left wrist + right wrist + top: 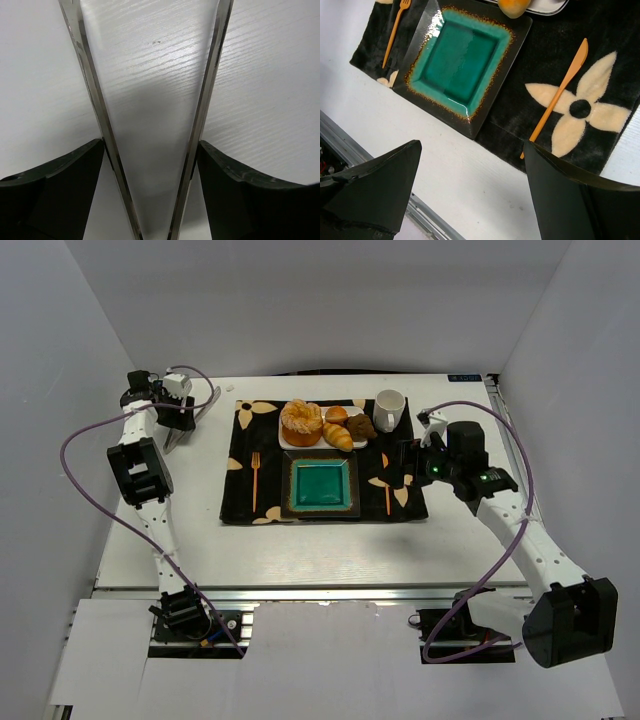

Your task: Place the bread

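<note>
The bread (301, 421), a round golden ring bun with a pale sugared top, lies on a white plate (296, 444) at the back of the black placemat (240, 502). My left gripper (178, 432) is over bare table left of the mat. Its fingers (60, 190) press on the outside of metal tongs (92, 95), which stand spread in a V. My right gripper (405, 462) is open and empty over the mat's right edge, near the orange knife (560, 92). In the right wrist view my right gripper (470, 150) hovers over white table. The bread is out of both wrist views.
A croissant (338, 436), a small bun (336, 414) and a dark muffin (361, 426) share the white plate. A white mug (389, 408) stands to its right. A teal square plate (320, 485) sits mid-mat with an orange fork (255, 480) to its left. White walls enclose the table.
</note>
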Robot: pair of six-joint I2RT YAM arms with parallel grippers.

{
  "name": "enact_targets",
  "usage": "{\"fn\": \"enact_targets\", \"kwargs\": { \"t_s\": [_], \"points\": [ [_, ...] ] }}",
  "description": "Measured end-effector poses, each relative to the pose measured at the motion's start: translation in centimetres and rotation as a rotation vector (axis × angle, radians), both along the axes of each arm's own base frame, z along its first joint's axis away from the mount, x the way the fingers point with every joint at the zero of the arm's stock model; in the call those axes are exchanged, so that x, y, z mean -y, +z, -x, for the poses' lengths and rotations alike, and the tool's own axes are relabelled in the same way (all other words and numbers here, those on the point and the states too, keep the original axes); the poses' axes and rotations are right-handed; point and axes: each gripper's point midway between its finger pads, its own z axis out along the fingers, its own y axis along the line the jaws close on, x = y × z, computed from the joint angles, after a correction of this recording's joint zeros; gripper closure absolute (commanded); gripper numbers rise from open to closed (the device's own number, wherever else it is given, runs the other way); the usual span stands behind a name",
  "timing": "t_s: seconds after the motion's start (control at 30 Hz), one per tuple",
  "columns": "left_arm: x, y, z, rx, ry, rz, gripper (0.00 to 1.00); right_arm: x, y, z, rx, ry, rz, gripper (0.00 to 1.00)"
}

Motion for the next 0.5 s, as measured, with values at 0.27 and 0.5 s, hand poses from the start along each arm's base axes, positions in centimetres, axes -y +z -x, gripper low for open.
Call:
{"fn": "enact_targets", "kwargs": {
  "t_s": [0.27,0.5],
  "points": [
    [-0.07,-0.03,-0.38,0.014,0.03,0.014,0.34,-0.26,-0.15,0.05,-0.005,0.008,0.0,0.11],
    [-0.06,0.22,-0.47,0.028,0.102,0.051,0.38,-0.3,0.08,0.14,-0.002,0.006,-0.006,0.11]
  ]
}}
